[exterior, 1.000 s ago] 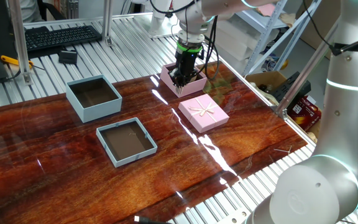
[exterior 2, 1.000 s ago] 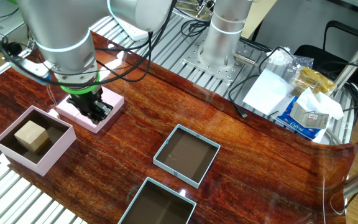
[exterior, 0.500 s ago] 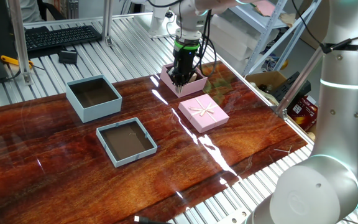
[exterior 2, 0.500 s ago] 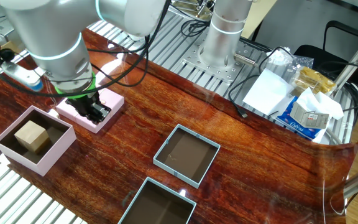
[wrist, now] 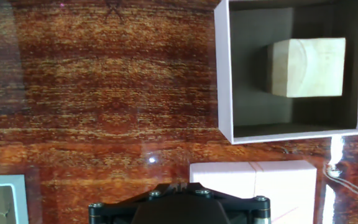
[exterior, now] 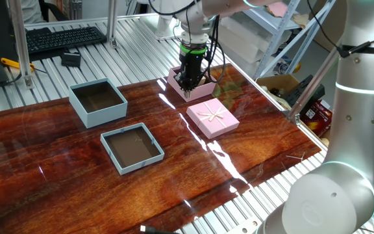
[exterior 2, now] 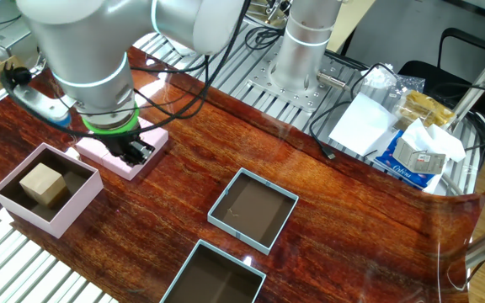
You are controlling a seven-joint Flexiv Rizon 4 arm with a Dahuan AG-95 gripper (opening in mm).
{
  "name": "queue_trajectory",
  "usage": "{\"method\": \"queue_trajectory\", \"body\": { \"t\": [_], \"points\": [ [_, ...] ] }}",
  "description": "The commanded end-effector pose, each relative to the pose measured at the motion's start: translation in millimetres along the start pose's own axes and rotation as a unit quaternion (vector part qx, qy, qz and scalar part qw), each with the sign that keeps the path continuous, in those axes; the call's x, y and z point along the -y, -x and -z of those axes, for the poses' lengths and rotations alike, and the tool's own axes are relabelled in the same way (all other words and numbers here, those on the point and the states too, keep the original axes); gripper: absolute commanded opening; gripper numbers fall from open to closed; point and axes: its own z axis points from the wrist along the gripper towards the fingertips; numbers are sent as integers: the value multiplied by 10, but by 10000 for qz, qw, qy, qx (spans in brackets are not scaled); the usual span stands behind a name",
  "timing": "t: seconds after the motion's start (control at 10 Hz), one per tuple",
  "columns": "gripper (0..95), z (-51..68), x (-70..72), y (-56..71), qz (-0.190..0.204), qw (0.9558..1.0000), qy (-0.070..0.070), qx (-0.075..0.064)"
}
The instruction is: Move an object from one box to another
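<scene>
Hand view shows the black body of the end effector [wrist: 179,204] at the bottom edge, its fingers out of sight, so I cannot tell whether they are apart or together. Just beyond it lies the flat pink lid with a ribbon bow [wrist: 253,186], and past that stands the square pink box with a dark brown inside [wrist: 224,74], holding the small pale tan wooden cube [wrist: 306,67] against its far side wall. Polished reddish-brown wooden bench [wrist: 104,93] fills most of the remaining view.

From the other fixed view, nearest the camera, the tall pale blue-grey box [exterior 2: 194,278] is cut by the lower edge, the shallower blue-grey tray [exterior 2: 217,210] just behind it. Farther left, the pink box [exterior 2: 7,198] sits with the cube [exterior 2: 43,183] inside — untouched. The end effector [exterior 2: 133,151] hangs over the lid [exterior 2: 146,143], beside the pink box rather than above it.

Compared with a second ago, the arm's large grey joint has moved only a little in this view, while the end effector stays low over the lid. Boxes, tray, lid and cube have not moved.
</scene>
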Motion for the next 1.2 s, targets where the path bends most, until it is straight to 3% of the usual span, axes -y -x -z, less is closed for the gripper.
{"method": "queue_trajectory", "body": {
  "t": [0.1,0.9,1.2],
  "points": [
    [0,0,4,12,-14,9998,-189,25],
    [0,0,4,12,98,9995,-224,175],
    [0,0,4,12,45,9994,-293,162]
  ]
}}
